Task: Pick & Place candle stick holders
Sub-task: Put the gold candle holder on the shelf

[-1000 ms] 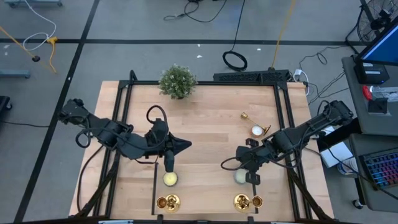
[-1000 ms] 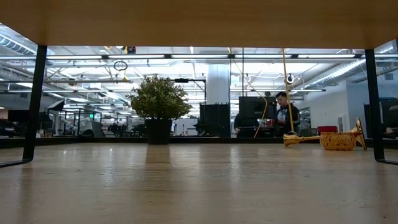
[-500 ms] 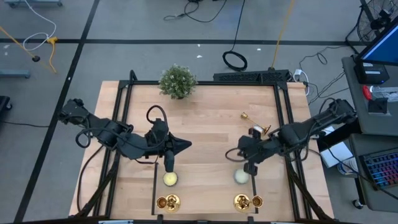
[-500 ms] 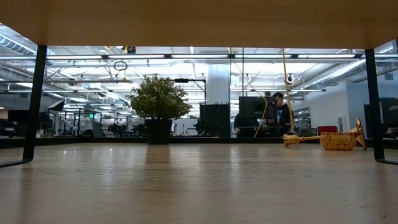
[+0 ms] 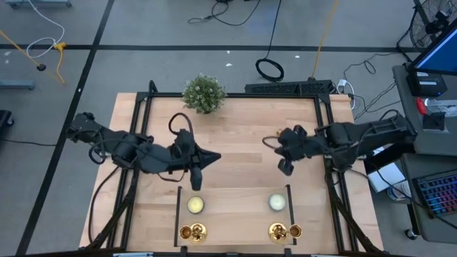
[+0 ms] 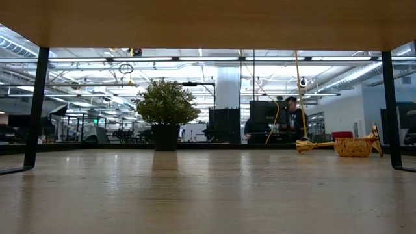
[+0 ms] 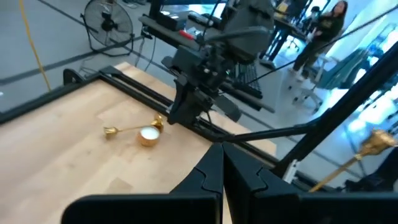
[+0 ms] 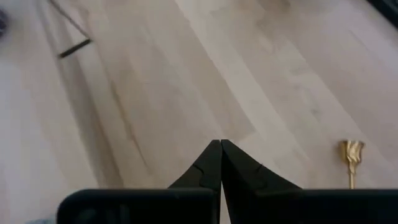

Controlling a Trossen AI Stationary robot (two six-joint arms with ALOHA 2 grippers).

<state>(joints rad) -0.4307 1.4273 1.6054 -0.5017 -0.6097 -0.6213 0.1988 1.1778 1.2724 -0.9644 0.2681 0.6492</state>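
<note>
Fallen candle stick holder (image 8: 351, 163) cut off at right wrist frame's edge, base unseen. From above, right tool (image 5: 285, 168) hides it. Gold holders at desk (image 5: 235, 143) near edge too small to count.

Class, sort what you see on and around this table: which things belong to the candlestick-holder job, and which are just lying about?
Job in hand:
tipped-over gold holder
gold holder standing at the front edge
another gold holder standing further along
left hand, shut
right hand, shut

Lying about:
potted plant
cable coil on the floor
person behind the table
</note>
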